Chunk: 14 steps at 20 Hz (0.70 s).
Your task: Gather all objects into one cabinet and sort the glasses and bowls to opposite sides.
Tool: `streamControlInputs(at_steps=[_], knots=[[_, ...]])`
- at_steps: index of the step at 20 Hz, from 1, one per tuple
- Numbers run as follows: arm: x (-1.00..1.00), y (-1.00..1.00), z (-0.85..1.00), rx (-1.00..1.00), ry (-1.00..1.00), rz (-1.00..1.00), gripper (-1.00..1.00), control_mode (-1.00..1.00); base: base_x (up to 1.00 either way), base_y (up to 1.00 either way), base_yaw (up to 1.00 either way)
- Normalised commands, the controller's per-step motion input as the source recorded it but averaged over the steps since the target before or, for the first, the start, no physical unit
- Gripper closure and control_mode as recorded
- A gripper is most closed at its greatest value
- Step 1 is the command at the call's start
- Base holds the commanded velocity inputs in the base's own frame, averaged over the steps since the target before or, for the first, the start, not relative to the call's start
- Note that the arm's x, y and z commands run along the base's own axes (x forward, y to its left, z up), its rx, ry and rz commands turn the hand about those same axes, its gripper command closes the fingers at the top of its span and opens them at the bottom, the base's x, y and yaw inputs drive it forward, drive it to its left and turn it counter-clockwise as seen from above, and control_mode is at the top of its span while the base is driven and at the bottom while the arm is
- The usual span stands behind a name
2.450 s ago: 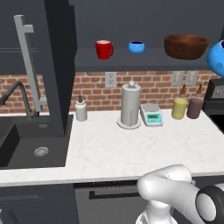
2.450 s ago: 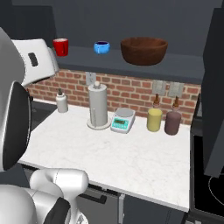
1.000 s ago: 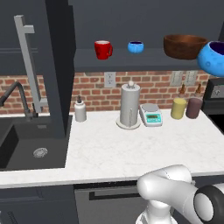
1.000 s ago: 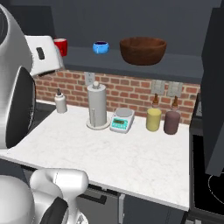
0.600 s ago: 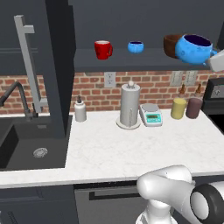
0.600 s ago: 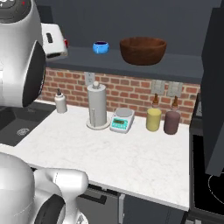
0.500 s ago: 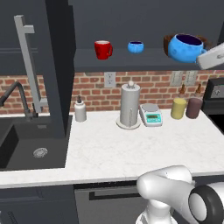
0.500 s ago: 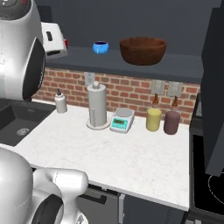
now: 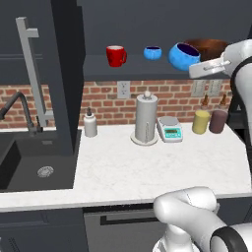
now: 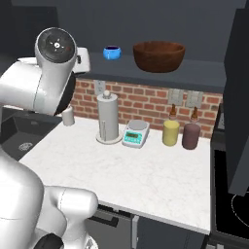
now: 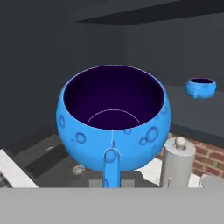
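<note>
Now | pincer clamped on glossy dimpled blue round vessel | beside smooth wooden bowl

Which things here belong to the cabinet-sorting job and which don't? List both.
Job:
red handled mug
small glossy blue round vessel on the shelf
glossy blue round vessel held in the gripper
wide brown wooden bowl

Lying about:
paper towel roll
kitchen scale
yellow canister
dark brown jar
soap dispenser
</note>
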Motion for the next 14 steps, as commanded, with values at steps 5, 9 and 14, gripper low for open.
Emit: streamControlInputs(at_steps=[5,9,14], knots=[[0.97,-0.01,0.05,0.23,-0.09,0.00,1.00,-1.00,0.00,0.00,0.00],[0.30,-0.45,0.98,-0.01,0.09,-0.10,1.00,-1.00,0.00,0.00,0.00],[0.03,-0.35,0.74,-0.22,0.25,-0.08,1.00,-1.00,0.00,0.00,0.00]])
